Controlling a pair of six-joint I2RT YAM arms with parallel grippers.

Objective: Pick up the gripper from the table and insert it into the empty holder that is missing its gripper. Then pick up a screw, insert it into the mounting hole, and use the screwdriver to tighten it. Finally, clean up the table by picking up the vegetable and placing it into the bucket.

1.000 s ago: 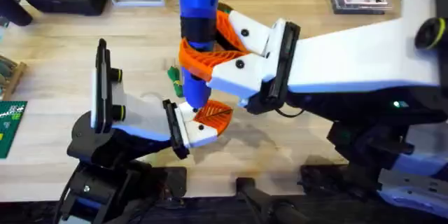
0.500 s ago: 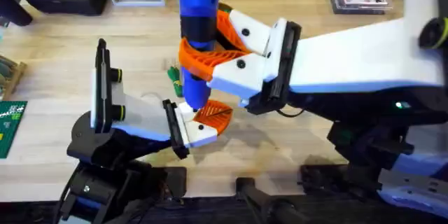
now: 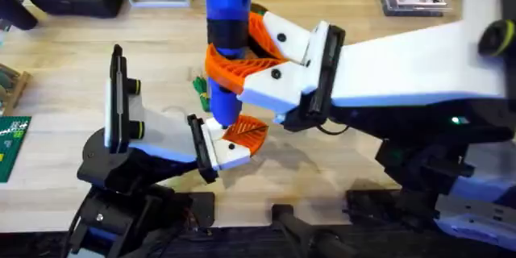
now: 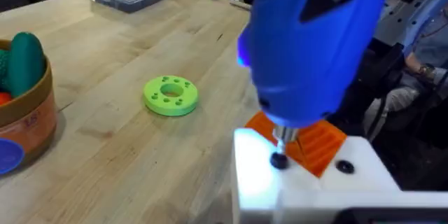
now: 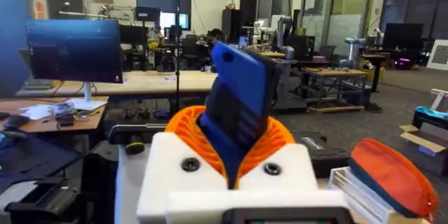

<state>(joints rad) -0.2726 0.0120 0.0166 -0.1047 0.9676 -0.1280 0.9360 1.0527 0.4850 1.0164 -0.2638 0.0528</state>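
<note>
Pale wood planks make up the desk, with black cases and a clear parts box along its far edge; the right wrist view looks out over a large workshop of monitors, benches and glass partitions.

The right pincer is clamped on the blue screwdriver, its orange ribbed pads hugging the body from both sides. It holds the tool upright, bit downward, which suits driving a screw straight into a mounting hole. In the left wrist view the thin metal bit meets a dark screw head seated in the white holder. The orange gripper already sits in that mount just behind the bit, so the insertion looks done and tightening is the step in hand.

The left pincer lies low and nearly level under the tool, apparently offered up as a steady work piece; whether it is spread or pressed together I cannot tell.

Behind the screwdriver, a sliver of the green vegetable shows in the bucket. The bucket, brownish-orange and holding colourful toy pieces, stands well apart from the work, with a round green disc with holes lying between it and the mount.
</note>
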